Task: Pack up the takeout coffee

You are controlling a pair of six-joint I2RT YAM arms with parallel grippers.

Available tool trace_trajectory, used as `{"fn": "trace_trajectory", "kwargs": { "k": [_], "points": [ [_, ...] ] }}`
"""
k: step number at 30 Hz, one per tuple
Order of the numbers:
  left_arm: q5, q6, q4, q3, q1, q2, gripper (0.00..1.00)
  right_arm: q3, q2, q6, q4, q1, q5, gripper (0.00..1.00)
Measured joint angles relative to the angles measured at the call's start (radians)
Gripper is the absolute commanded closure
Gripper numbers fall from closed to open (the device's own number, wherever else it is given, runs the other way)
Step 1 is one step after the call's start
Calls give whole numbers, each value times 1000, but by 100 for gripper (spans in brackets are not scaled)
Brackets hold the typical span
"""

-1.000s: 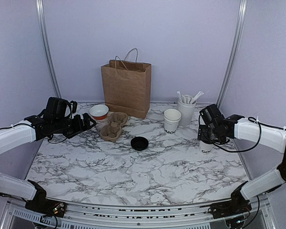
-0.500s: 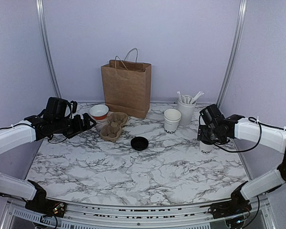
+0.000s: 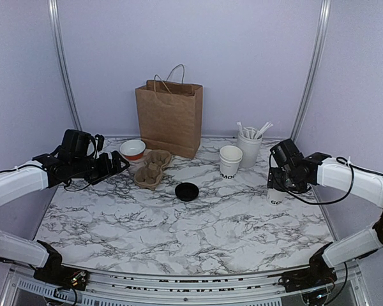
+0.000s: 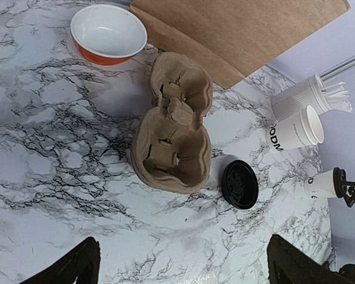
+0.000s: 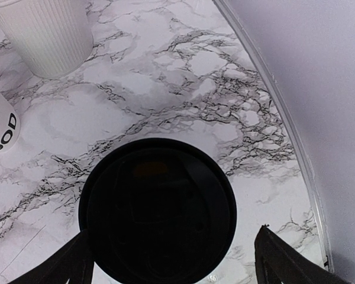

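Note:
The takeout coffee, a white cup (image 3: 276, 199) with dark lettering and a black lid (image 5: 158, 207) on it, stands at the table's right side. My right gripper (image 3: 283, 183) (image 5: 173, 234) hangs open just above it. Its fingers (image 5: 68, 263) straddle the lid, the right one clearly apart from it. A second lettered cup (image 3: 230, 161) (image 4: 294, 130) stands open near the back. A loose black lid (image 3: 187, 191) (image 4: 239, 184) lies mid-table. My left gripper (image 3: 118, 164) (image 4: 183, 260) is open above bare marble, near the brown cup carrier (image 3: 152, 169) (image 4: 171, 127).
A brown paper bag (image 3: 170, 118) stands upright at the back. An orange-and-white bowl (image 3: 133, 150) sits left of the carrier. A ribbed white cup of stirrers (image 3: 249, 148) (image 5: 47, 32) stands behind the open cup. The table's right edge rail (image 5: 284, 136) runs close to the lidded cup.
My right gripper has shifted slightly to the right over the lidded cup and its jaws have widened a little. The left arm has not moved.

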Motion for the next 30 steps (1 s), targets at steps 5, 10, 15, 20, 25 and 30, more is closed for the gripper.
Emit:
{"fn": "trace_trajectory", "kwargs": {
  "k": [5,10,15,20,25,30],
  "points": [
    [8,0,0,1,0,6,1,9,-2,-2,-11,0,-2,9],
    [13,0,2,13,0,9,1,38,-3,-3,-18,0,-9,9],
    [26,0,9,17,0,9,1,46,-19,-6,-23,0,-19,9],
    [36,-2,9,29,0,9,1,56,-35,-24,-29,0,-39,9],
    [53,-19,15,47,0,9,1,94,-54,-55,-28,0,-77,8],
    [66,-55,26,66,-13,9,1,124,-72,-88,-10,5,-119,8]
  ]
}}
